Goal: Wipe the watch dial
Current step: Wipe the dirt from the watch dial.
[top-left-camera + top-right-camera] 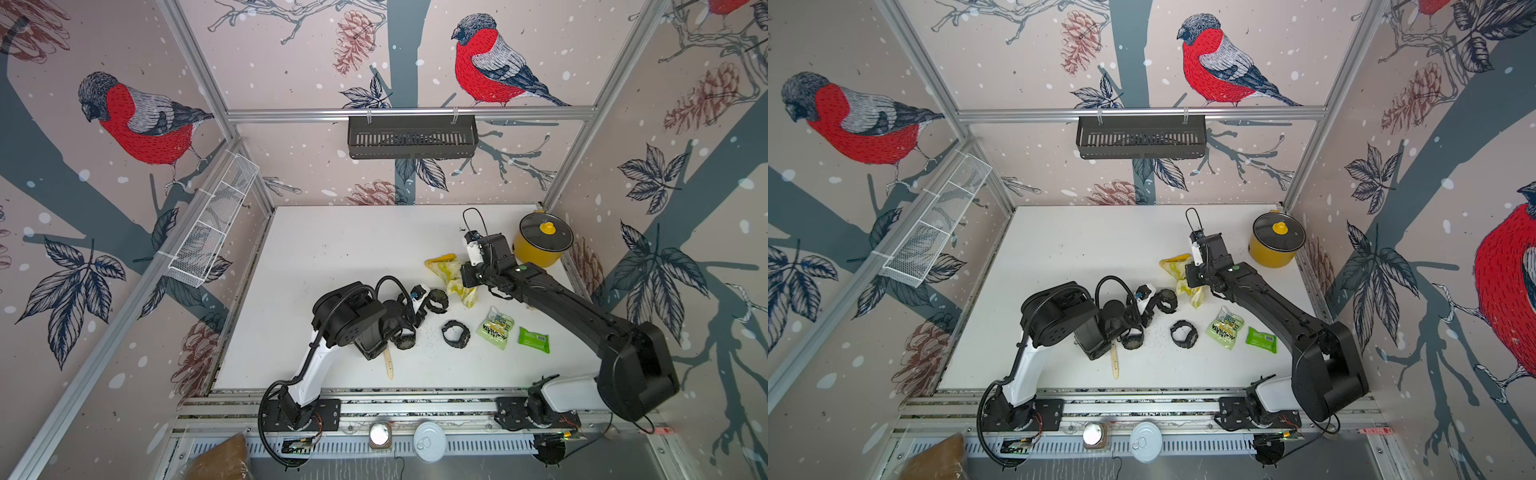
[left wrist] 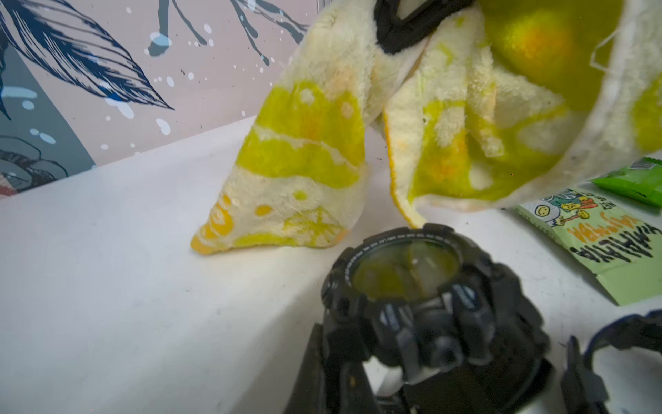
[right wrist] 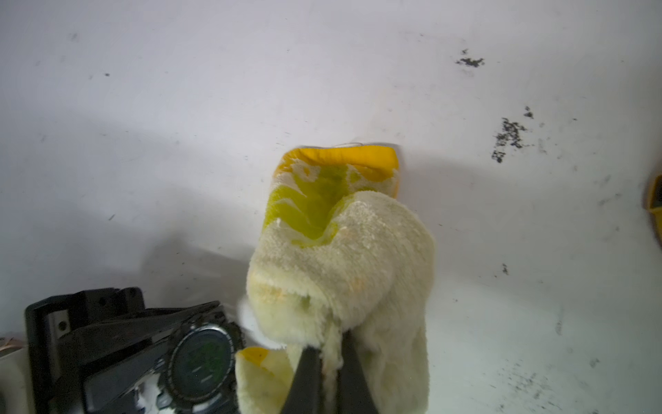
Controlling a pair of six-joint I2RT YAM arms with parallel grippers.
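Right gripper [image 3: 329, 358] clamps the cloth [image 3: 340, 269], left gripper [image 1: 428, 301] clamps the watch [image 2: 404, 272]; trailing cloth folds could drag the watch askew.

Bright, even light fills the booth in both top views. It washes the white table [image 1: 332, 257] almost to glare and leaves only soft shadows under the arms. Wide-angle lenses splay the aluminium frame rails [image 1: 411, 113] outward toward the picture edges. At the table's near edge, a small round spot [image 1: 379, 434] burns out to pure white. In the left wrist view the cloth [image 2: 308, 150] is fairly crisp, the watch [image 2: 412, 322] softer, its dial [image 2: 404, 269] carrying a yellow-green sheen. In the right wrist view the right gripper [image 3: 329, 346], nearest the lens, blurs, and a broad grey shadow lies on the table beside the cloth.
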